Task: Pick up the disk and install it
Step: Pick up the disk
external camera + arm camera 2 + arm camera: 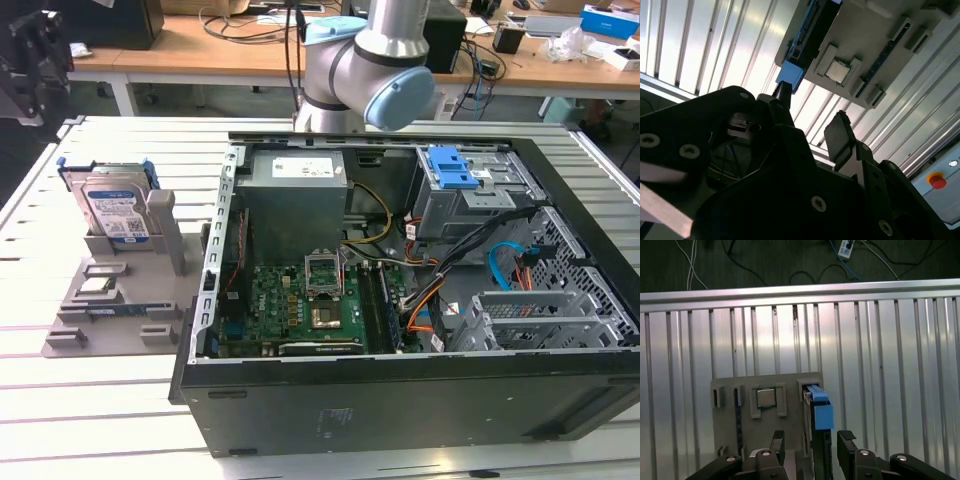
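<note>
Gripper (811, 436) spread wide, hovering over the disk (822, 412) — upright in its grey holder (725, 427)

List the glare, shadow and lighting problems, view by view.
Exterior view: even light, mild shade inside the open black computer case, no harsh glare. First wrist view: bright glare bands on the ribbed aluminium table near the silver hard drive in its blue plastic frame. Second wrist view: the black end effector sits dark and underlit against washed-out, glaring table slats.
</note>
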You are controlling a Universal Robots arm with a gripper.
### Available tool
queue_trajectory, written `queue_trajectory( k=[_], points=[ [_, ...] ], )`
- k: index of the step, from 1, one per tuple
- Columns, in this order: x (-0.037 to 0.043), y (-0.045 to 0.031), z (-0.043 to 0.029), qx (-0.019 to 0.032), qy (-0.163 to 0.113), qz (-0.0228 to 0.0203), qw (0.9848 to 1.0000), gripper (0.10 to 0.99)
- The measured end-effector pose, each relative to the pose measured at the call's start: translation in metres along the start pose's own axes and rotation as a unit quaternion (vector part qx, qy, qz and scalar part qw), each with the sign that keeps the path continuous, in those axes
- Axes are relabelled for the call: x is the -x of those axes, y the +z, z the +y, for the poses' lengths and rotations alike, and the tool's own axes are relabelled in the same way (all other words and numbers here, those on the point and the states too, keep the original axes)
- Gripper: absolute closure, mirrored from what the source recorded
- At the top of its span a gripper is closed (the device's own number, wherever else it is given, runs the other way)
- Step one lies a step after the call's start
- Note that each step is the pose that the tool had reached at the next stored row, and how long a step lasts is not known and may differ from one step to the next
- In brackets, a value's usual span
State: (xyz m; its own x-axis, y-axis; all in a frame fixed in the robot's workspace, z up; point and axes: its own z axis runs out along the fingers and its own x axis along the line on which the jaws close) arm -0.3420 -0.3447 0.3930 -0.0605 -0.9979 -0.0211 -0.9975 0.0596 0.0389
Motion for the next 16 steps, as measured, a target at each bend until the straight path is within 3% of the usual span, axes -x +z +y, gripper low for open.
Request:
queue_trajectory(
  k=[5, 16],
  points=[
    [0.0071, -0.0004, -0.0167, -0.0001, 0.000, 0.0010, 1.0000, 0.545],
    [0.0207, 0.0020, -0.0387, -0.0003, 0.000, 0.0051, 1.0000, 0.545]
  ],
)
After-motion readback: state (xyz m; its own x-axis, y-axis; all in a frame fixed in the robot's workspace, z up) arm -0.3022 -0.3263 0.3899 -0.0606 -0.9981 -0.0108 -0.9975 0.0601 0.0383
